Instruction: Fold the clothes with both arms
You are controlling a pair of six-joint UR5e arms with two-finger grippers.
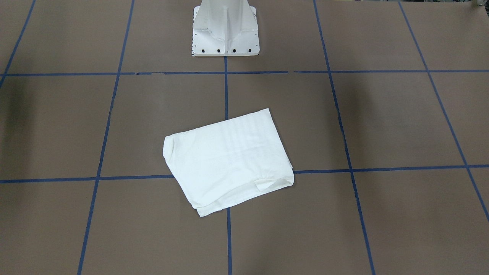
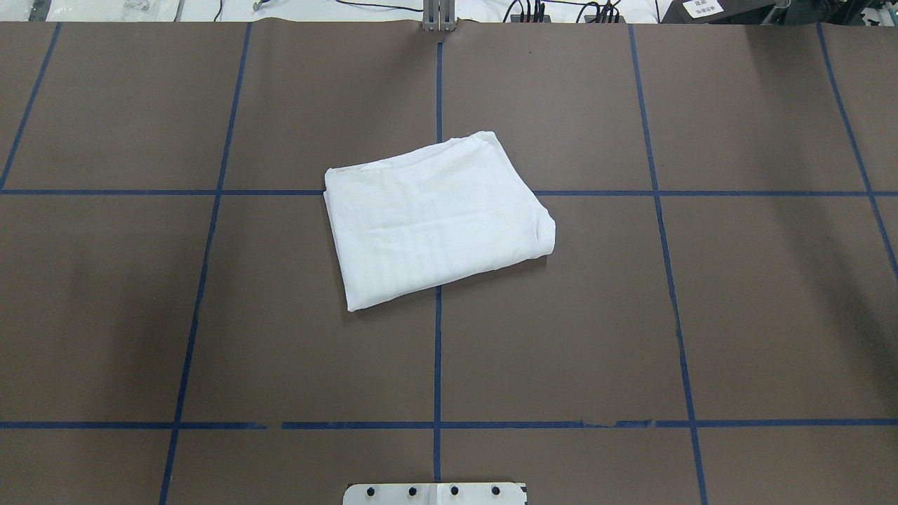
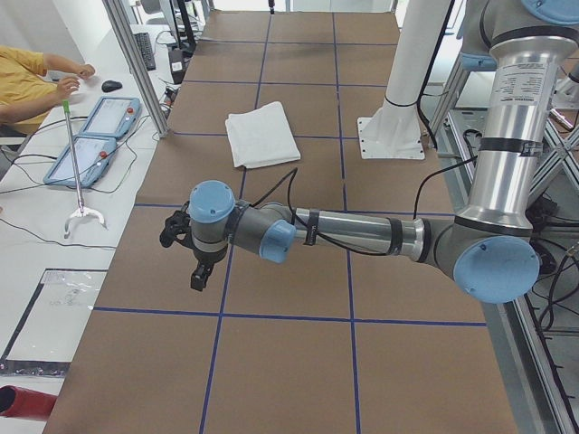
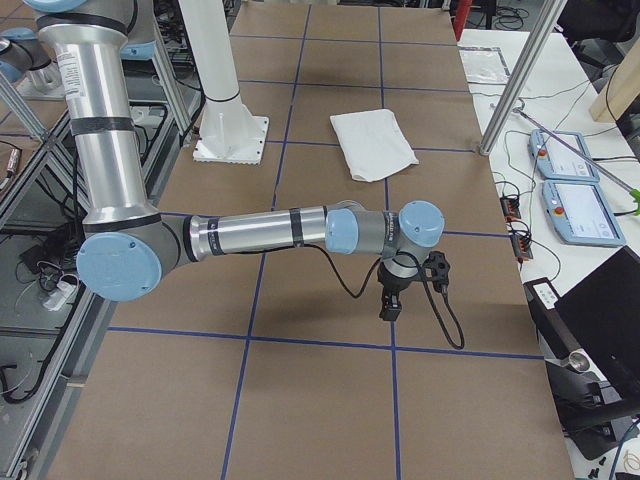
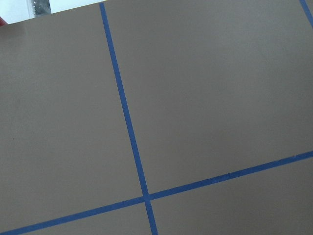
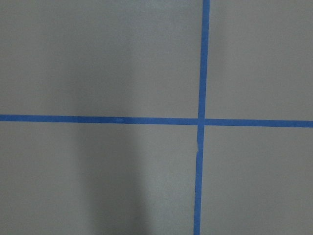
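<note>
Shirt [image 2: 438, 217] is folded into a compact rectangle and laid mid-bench [image 2: 701, 315]. Left pincer [image 3: 197, 277] and right pincer [image 4: 389, 306] are held well apart from it; both are open.

White T-shirt [image 3: 261, 134], apparently folded, lies well beyond the left gripper [image 3: 195, 273].
</note>
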